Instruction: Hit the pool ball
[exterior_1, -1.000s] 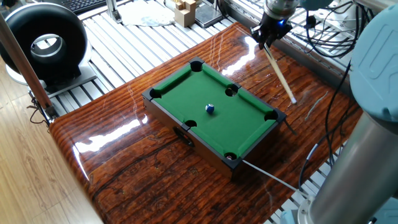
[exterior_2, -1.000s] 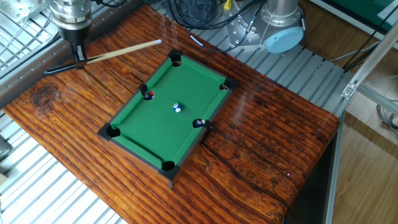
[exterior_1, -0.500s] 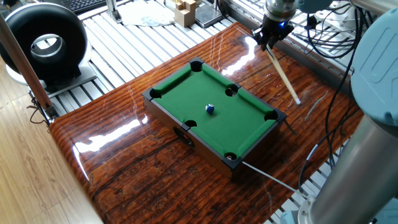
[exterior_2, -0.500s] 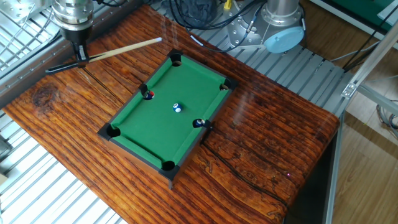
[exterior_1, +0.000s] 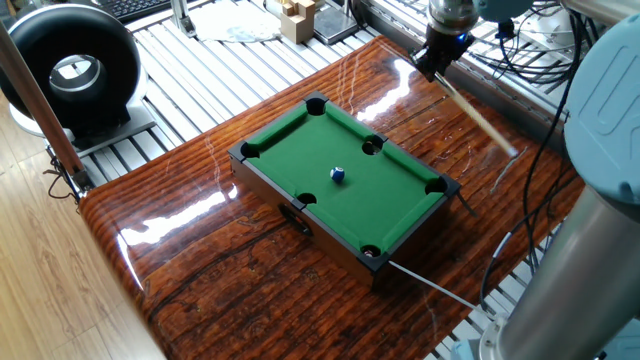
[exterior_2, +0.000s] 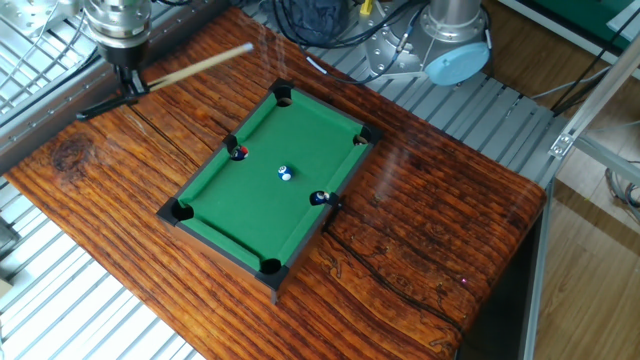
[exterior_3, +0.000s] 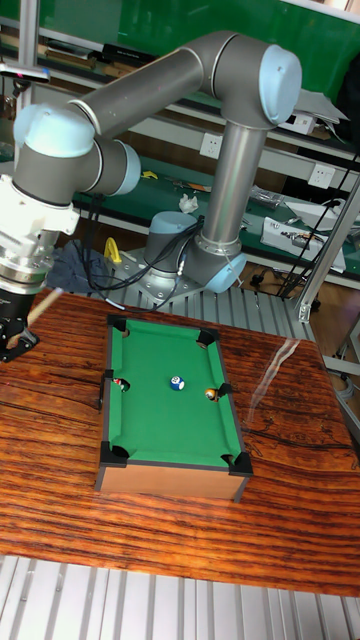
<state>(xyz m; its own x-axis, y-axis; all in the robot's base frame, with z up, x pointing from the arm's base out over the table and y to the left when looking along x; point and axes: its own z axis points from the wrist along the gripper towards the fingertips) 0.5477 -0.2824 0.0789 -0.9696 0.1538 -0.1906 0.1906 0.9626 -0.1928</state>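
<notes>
On glossy wood table (exterior_2: 430, 250) | pool ball (exterior_1: 338, 175) mid-felt | pincer (exterior_2: 128, 82) gripping cue stick (exterior_2: 195, 66)

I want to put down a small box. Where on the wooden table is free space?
The wooden table is bare between the mini pool table and the robot base. The corner near the tool and cue is crowded.

One fixed view: high, angled down across the wooden surface (exterior_1: 250, 280), arm's grey body close at right.
The other fixed view: high, from the opposite side, arm base (exterior_2: 455, 45) at top.
Tall fixed view: lower, frontal, facing the arm.
Shared: mini pool table (exterior_1: 340, 185) (exterior_2: 270, 180) (exterior_3: 170, 405).
</notes>
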